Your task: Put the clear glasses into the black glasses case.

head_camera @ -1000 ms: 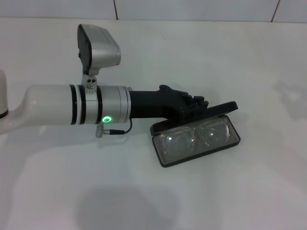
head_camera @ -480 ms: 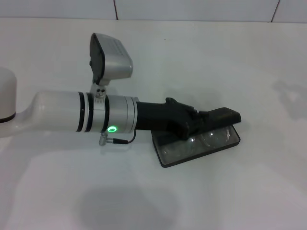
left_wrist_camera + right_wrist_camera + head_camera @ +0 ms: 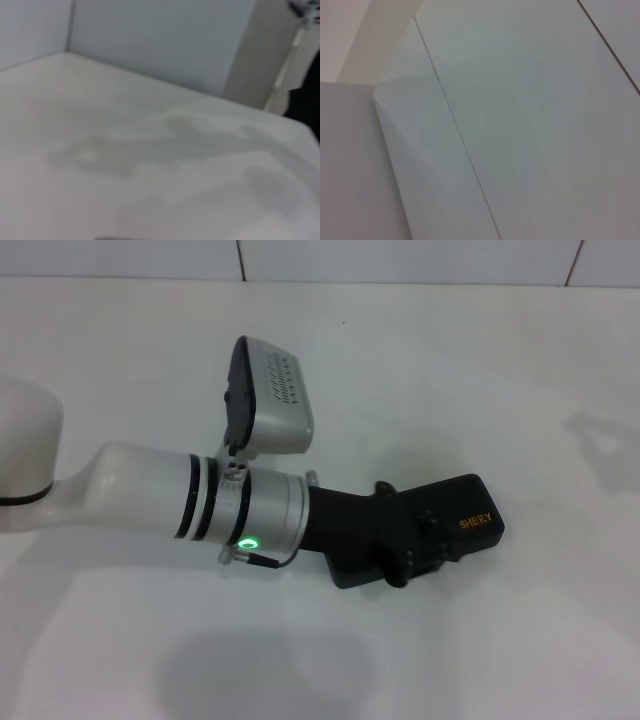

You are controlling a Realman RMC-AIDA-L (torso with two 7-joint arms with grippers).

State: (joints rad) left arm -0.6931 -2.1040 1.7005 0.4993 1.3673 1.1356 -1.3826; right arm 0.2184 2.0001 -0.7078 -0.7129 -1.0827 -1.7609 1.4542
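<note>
Left gripper (image 3: 420,540) pressing down on the slim black hard-shell glasses case (image 3: 470,518), lid down

Case sits on the white tabletop (image 3: 480,360), gold lettering showing. Can't tell how the jaws stand, and the clear glasses aren't visible.

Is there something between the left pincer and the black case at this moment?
Nothing visible. In the head view the left pincer lies right on the lid of the case, which is down on the white table. The glasses do not show. The right arm is out of view.
</note>
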